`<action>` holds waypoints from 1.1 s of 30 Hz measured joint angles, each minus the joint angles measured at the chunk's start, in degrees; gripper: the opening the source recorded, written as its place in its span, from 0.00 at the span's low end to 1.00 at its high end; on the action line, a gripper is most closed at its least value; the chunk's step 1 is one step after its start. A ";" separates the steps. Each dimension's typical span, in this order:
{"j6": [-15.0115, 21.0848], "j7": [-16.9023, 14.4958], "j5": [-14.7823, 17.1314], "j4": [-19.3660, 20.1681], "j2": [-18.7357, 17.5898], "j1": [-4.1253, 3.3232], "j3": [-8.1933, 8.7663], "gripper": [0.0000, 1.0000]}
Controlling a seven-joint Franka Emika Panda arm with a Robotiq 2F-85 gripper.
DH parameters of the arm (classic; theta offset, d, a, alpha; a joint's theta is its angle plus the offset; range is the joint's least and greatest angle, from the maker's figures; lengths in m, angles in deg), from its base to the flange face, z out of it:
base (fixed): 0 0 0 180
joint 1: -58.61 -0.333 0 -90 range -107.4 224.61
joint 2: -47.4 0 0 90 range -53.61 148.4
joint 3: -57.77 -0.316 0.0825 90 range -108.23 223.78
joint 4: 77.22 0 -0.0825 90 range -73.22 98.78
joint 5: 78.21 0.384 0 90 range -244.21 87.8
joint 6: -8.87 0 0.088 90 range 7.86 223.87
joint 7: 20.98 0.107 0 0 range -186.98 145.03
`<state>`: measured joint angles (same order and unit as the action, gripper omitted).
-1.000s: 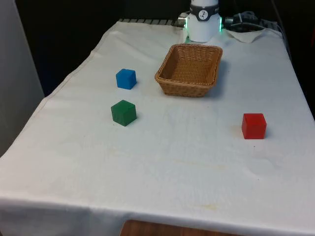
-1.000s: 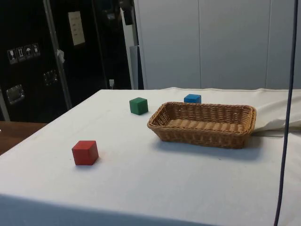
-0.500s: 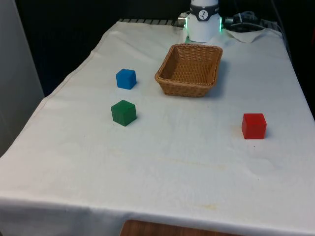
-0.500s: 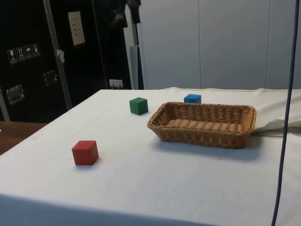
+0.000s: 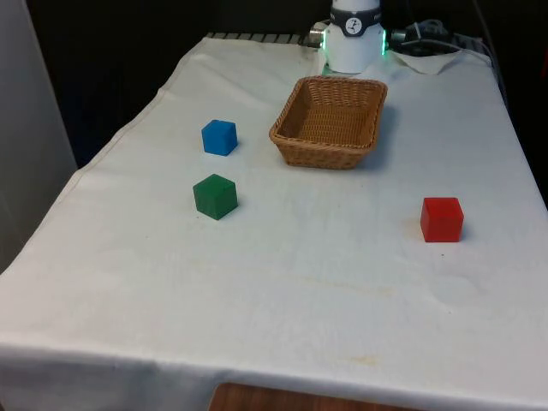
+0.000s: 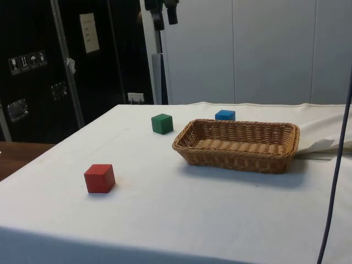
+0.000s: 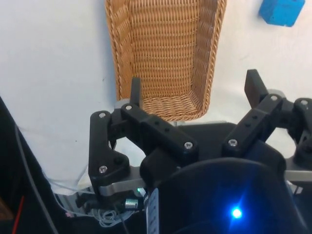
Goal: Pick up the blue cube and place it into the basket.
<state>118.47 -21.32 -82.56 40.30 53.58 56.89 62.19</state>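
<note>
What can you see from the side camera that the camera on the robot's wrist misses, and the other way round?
The side view alone has the green cube and the red cube on the white cloth, with the gripper high above the table. The wrist view alone looks straight down past the gripper's open fingers. Both have the wicker basket, with nothing in it, and the blue cube outside it.

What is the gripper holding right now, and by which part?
Nothing. The gripper is open and empty, high above the basket. The blue cube sits on the cloth, untouched.
</note>
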 measured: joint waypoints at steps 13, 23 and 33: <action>2.98 0.00 -1.95 5.84 4.87 0.11 0.74 1.00; 5.79 -0.63 -4.01 9.97 7.22 0.23 2.46 1.00; 9.91 -1.60 -5.33 14.15 8.59 0.23 4.13 1.00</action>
<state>128.39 -22.93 -87.89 54.45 62.18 57.12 66.31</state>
